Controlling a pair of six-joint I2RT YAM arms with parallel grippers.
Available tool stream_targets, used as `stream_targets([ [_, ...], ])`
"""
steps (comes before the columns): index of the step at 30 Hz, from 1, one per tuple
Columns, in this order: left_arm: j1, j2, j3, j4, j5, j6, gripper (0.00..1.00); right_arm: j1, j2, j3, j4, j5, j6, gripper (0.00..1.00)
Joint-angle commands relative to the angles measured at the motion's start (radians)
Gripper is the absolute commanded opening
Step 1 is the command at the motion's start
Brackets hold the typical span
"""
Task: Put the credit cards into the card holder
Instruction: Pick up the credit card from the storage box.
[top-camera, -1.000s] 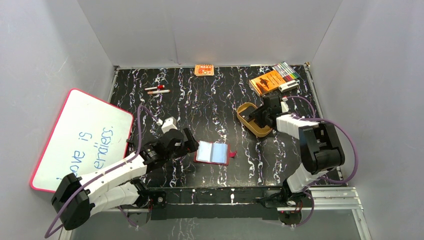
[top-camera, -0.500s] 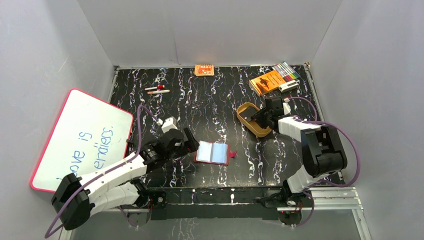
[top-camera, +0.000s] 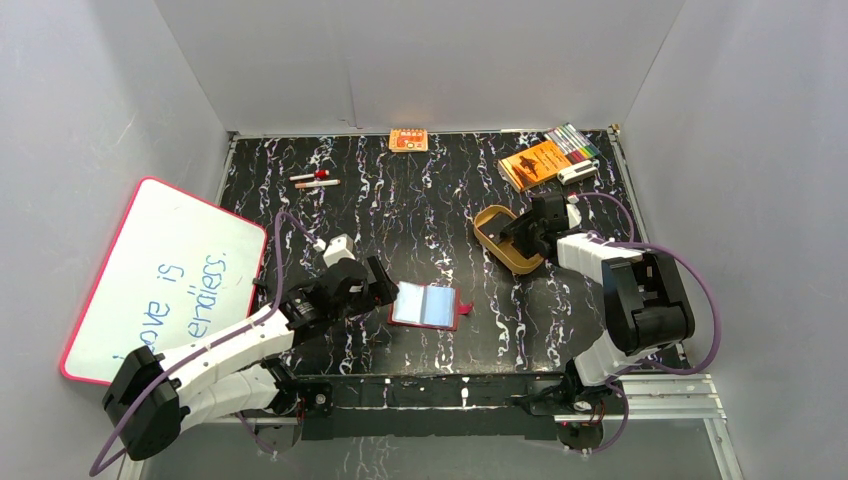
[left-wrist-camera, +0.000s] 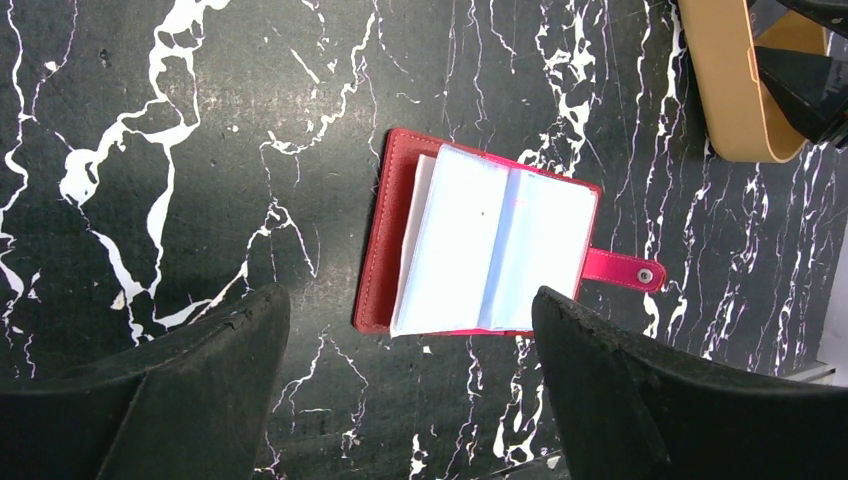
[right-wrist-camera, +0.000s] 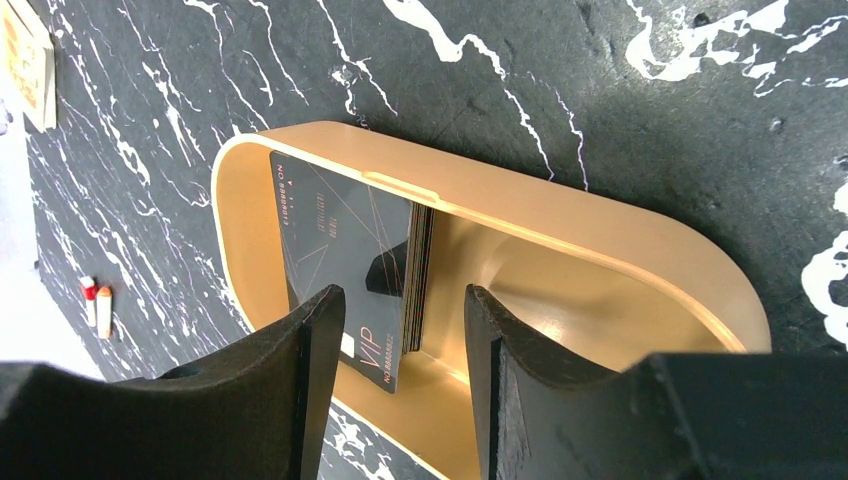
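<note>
The card holder (top-camera: 428, 306) lies open on the black marbled table, pale sleeves up, snap tab to the right; it also shows in the left wrist view (left-wrist-camera: 490, 250). My left gripper (top-camera: 385, 290) is open just left of it, its fingers (left-wrist-camera: 180, 390) wide apart and empty. Dark credit cards (right-wrist-camera: 355, 265) lie flat in a stack inside the tan oval tray (right-wrist-camera: 520, 200). My right gripper (right-wrist-camera: 405, 350) is open above the tray (top-camera: 488, 242), jaws on either side of the stack's near end, not touching it.
An orange booklet (top-camera: 533, 163), a marker pack (top-camera: 573, 141) and a white item (top-camera: 578, 172) lie at the back right. A small orange box (top-camera: 408, 140) sits at the back edge, two small sticks (top-camera: 314, 180) at back left, a whiteboard (top-camera: 160, 275) on the left.
The right gripper has shifted slightly toward the back right over the tray. The left arm and the card holder have not moved.
</note>
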Motion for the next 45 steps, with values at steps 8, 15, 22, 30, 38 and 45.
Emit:
stream_targets([
  [8,0.005,-0.011,-0.013,0.005,-0.019,-0.001,0.87,-0.006,0.02,0.024,0.027,-0.018,-0.021,0.47],
  [15,0.005,-0.011,-0.017,0.006,-0.018,-0.001,0.87,-0.007,-0.009,0.003,0.034,-0.016,-0.03,0.38],
  [22,0.006,-0.011,-0.017,0.008,-0.01,-0.002,0.87,-0.008,-0.054,-0.037,0.044,-0.01,-0.046,0.31],
  [30,0.005,-0.011,-0.017,0.007,-0.002,-0.006,0.87,-0.012,-0.091,-0.054,0.046,-0.01,-0.06,0.24],
  [38,0.005,-0.011,-0.017,0.008,0.001,-0.008,0.87,-0.014,-0.119,-0.057,0.044,-0.013,-0.072,0.17],
  [45,0.006,-0.011,-0.015,0.006,0.0,-0.007,0.87,-0.014,-0.135,-0.06,0.04,-0.022,-0.075,0.1],
])
